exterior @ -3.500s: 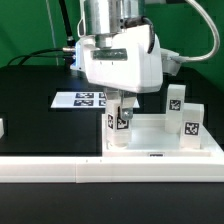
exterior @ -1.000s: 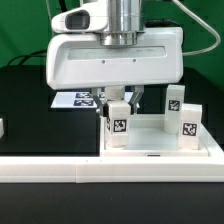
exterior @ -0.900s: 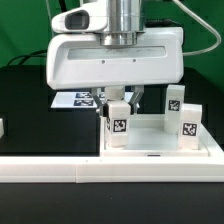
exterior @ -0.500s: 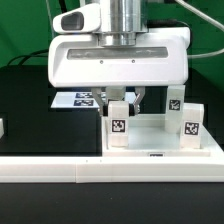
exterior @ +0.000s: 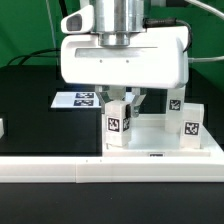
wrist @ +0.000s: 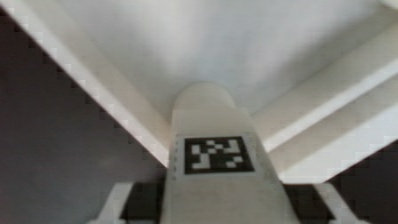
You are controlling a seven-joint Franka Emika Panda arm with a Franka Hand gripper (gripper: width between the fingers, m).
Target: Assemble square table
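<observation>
The square table's white slab (exterior: 160, 137) lies upside down behind the rail, rim up. A white tagged leg block (exterior: 118, 125) stands upright in the corner pocket on the exterior view's left. My gripper (exterior: 118, 101) is above it, one finger (exterior: 104, 99) on each side of the leg's top. In the wrist view the leg (wrist: 217, 125) stands between my fingers (wrist: 121, 200), and the gripper (wrist: 226, 200) is closed on it. Two more legs (exterior: 174, 100) (exterior: 189, 126) stand on the slab's right side.
A long white border rail (exterior: 110, 172) runs along the front. The marker board (exterior: 78, 99) lies on the black table behind the slab on the exterior view's left. A small white part (exterior: 2, 127) shows at the left edge.
The hand has turned about its vertical axis over the leg. The leg and the slab have stayed in place.
</observation>
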